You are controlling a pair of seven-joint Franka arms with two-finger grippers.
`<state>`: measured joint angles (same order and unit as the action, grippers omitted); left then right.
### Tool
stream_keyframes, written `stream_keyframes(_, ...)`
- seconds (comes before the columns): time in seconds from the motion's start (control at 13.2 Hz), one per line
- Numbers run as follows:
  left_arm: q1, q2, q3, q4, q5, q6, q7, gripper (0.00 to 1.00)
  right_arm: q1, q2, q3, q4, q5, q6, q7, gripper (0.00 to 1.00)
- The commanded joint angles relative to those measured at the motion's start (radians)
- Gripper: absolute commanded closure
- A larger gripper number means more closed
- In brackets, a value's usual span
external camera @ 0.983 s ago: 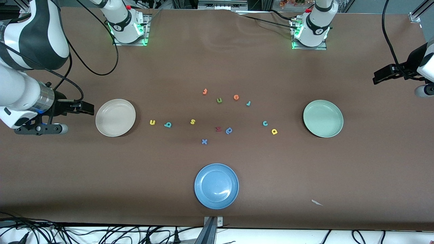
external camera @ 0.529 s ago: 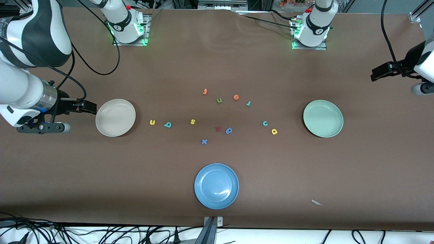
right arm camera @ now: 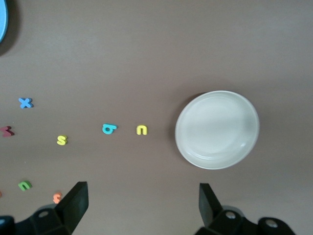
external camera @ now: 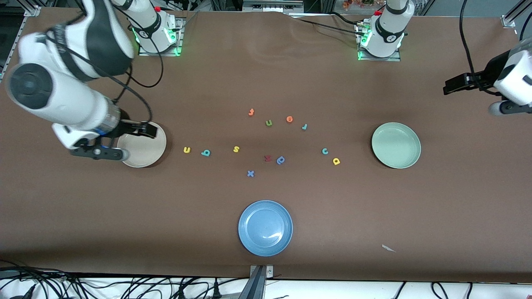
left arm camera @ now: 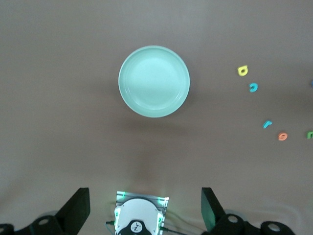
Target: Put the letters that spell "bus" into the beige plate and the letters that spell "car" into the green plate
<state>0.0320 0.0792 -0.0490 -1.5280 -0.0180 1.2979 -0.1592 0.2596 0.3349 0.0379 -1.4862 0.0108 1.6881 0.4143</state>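
Observation:
The beige plate (external camera: 143, 149) lies toward the right arm's end of the table, the green plate (external camera: 396, 145) toward the left arm's end. Between them lie the yellow u (external camera: 186, 150), teal b (external camera: 205, 153), yellow s (external camera: 236, 149), teal c (external camera: 325, 151), yellow a (external camera: 336, 161) and thin teal r (external camera: 304, 126). My right gripper (external camera: 150, 131) hangs open and empty over the beige plate's rim. My left gripper (external camera: 449, 88) hangs open and empty over bare table past the green plate. The right wrist view shows the beige plate (right arm camera: 217, 129), u (right arm camera: 141, 129), b (right arm camera: 109, 129) and s (right arm camera: 61, 140).
A blue plate (external camera: 265, 227) sits near the front edge. Stray letters lie mid-table: an orange t (external camera: 251, 112), olive u (external camera: 269, 123), orange o (external camera: 289, 119), maroon letter (external camera: 267, 158), blue p (external camera: 281, 160) and blue x (external camera: 250, 173). A paper scrap (external camera: 388, 248) lies near the front.
The right arm has swung in from the table's end, bringing its gripper over the beige plate's rim. The left gripper has drifted a little toward the middle. The letters have not moved.

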Motion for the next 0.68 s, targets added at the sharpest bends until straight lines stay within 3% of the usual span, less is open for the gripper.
stream_keyframes(0.0,-0.068,0.028,0.006,-0.035,0.001,0.062,0.006,0.0,0.03,0.022,-0.003,-0.116,0.011,0.147,0.067,0.0)
stream_keyframes(0.3,-0.118,0.1,0.006,-0.047,0.015,0.164,0.015,0.0,0.044,0.139,-0.003,-0.146,0.012,0.22,0.073,0.0)
stream_keyframes(0.6,-0.13,0.128,0.011,-0.139,0.01,0.328,0.036,0.0,0.049,0.228,-0.003,-0.148,0.011,0.301,0.073,0.01)
